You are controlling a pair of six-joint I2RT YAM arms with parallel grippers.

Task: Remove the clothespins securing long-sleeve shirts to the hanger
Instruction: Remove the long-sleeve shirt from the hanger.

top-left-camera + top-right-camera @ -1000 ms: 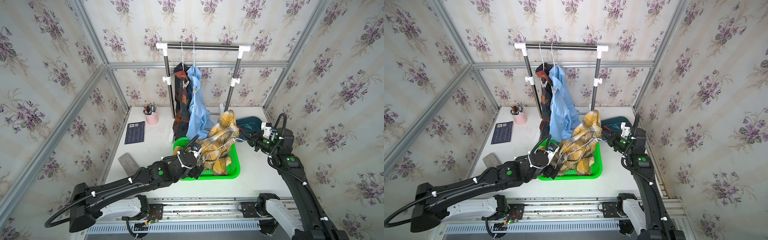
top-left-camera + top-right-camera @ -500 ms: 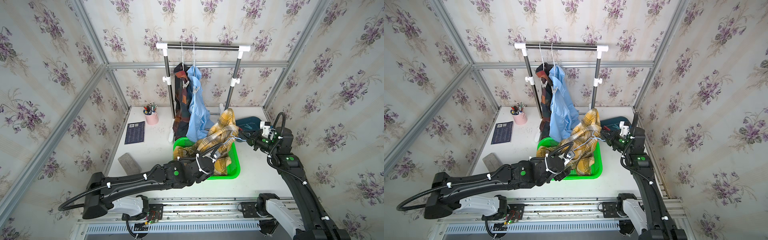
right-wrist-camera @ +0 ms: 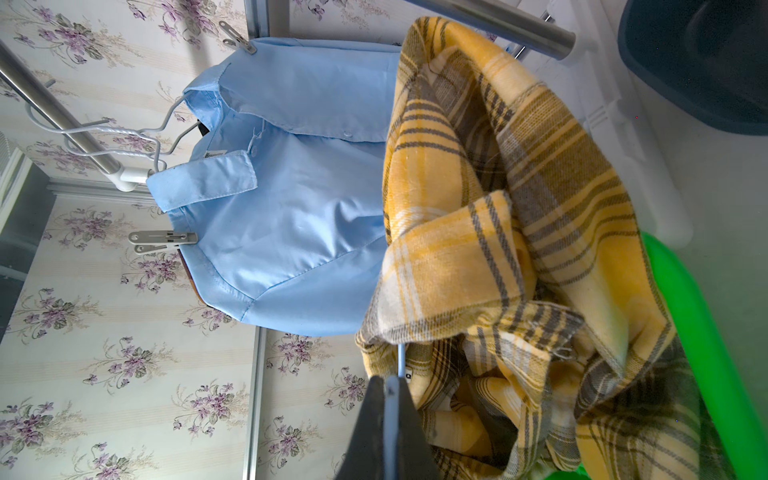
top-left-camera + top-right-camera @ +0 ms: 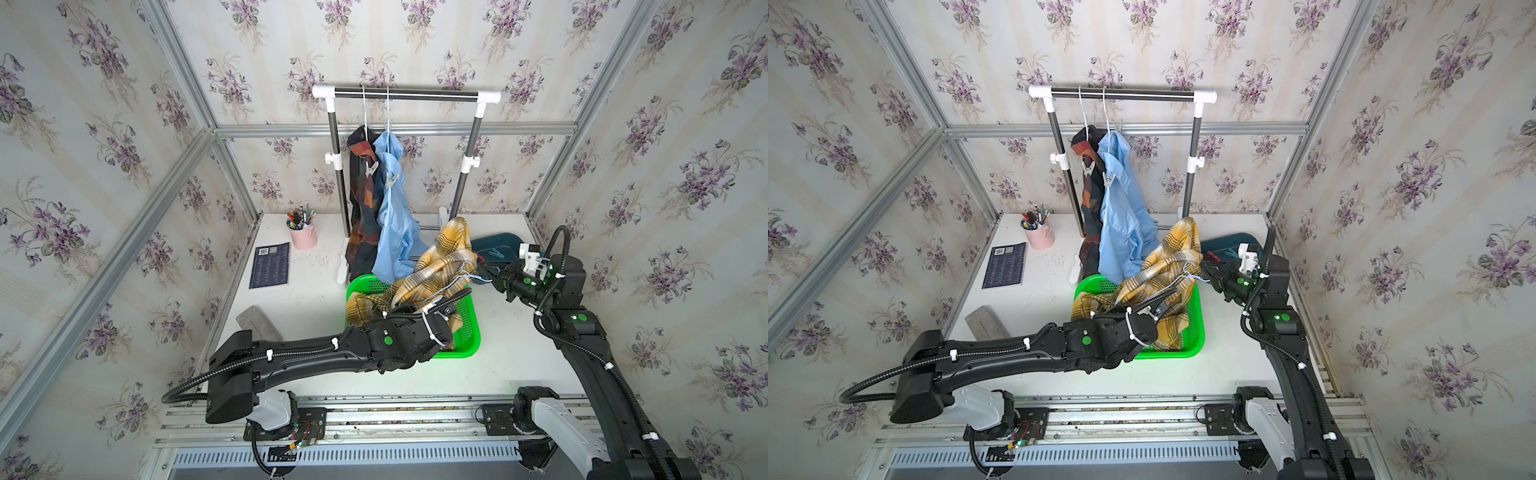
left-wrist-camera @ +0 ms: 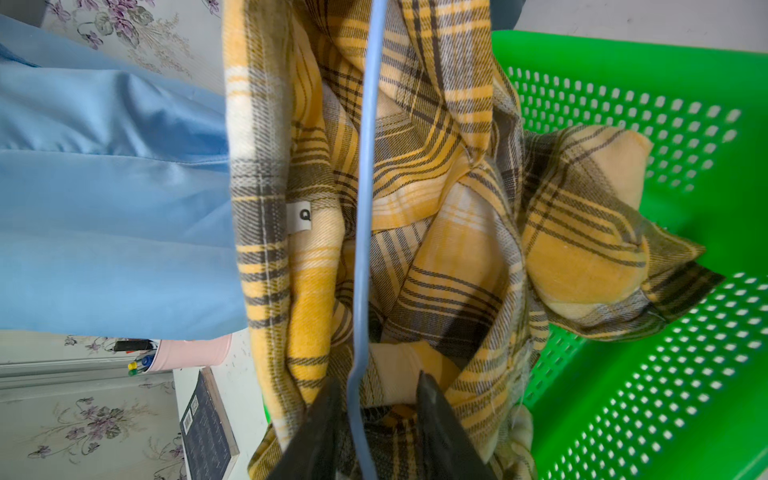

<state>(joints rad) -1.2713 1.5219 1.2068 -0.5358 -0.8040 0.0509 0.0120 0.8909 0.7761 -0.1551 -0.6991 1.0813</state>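
Both my end effectors at the thin light-blue wire hanger [image 5: 365, 166] inside the yellow-and-grey plaid cloth shirt [image 5: 457, 249].
My left end effector [image 5: 377, 380] stands partly open over the green perforated plastic basket [image 5: 685, 83]. Its two dark fingers [image 5: 436, 415] straddle the wire without clamping it. My right end effector [image 3: 390, 392] is clenched on the same wire at the shirt's collar. Two translucent white-grey plastic clothespins [image 3: 162, 241] sit clipped on the plain light-blue shirt [image 3: 291, 187], which hangs from the metal rack rail [image 3: 62, 120].
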